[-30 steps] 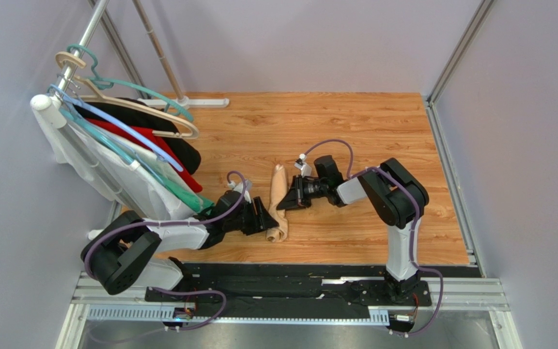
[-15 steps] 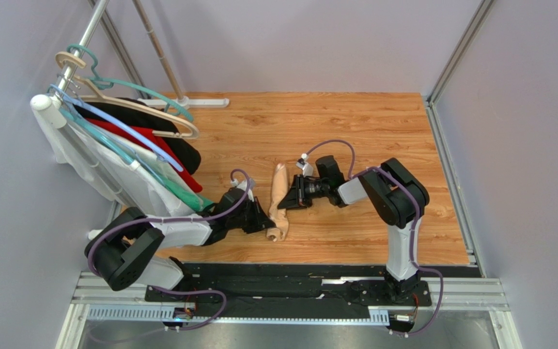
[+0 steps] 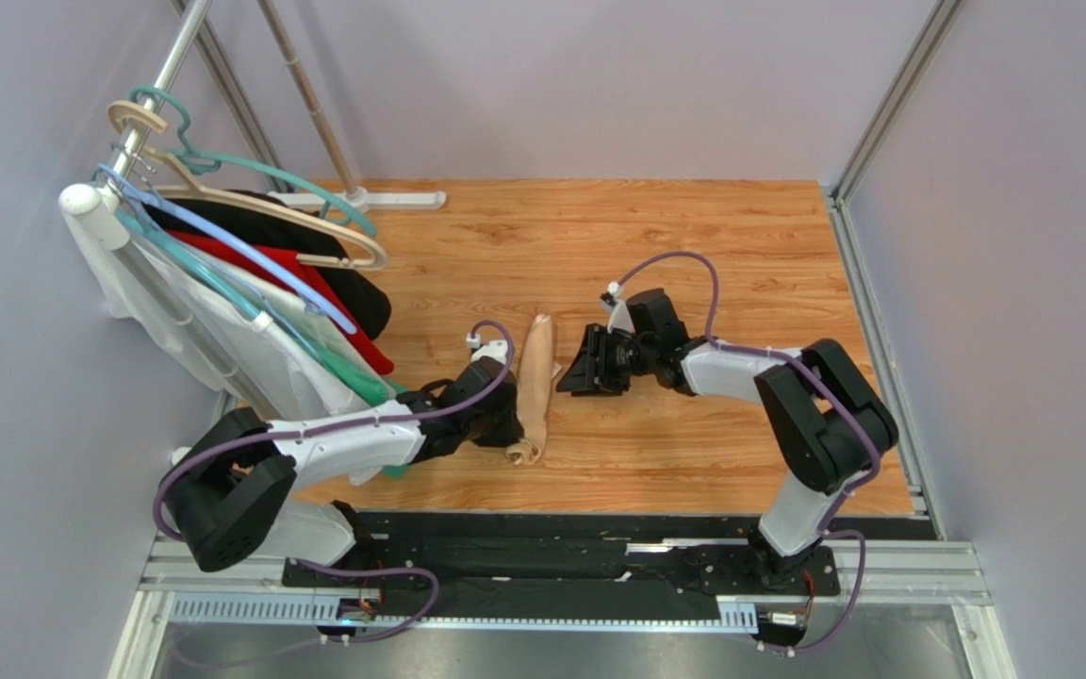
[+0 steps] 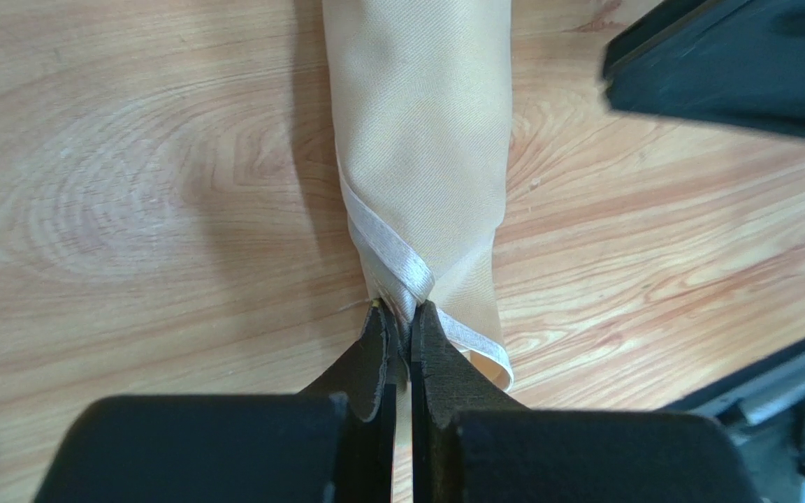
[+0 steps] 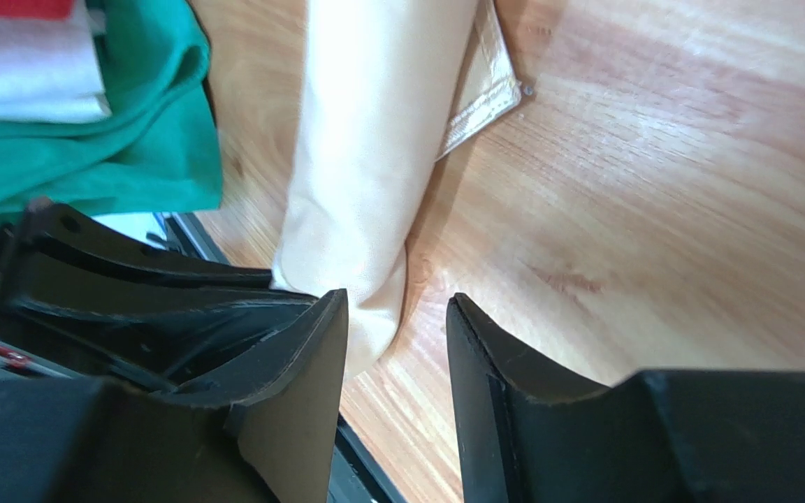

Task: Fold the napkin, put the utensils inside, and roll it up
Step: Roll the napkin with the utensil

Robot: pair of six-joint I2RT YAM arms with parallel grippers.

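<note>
Rolling looked done: pale peach cloth napkin (image 3: 535, 385) lay rolled, left tool (image 4: 404, 314) clamped on its hem, right tool (image 5: 396, 306) apart.

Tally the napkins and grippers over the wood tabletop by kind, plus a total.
Rolled peach-beige cloth napkin: 1
Black two-finger grippers: 2 (left gripper, right gripper)
Total: 3
</note>
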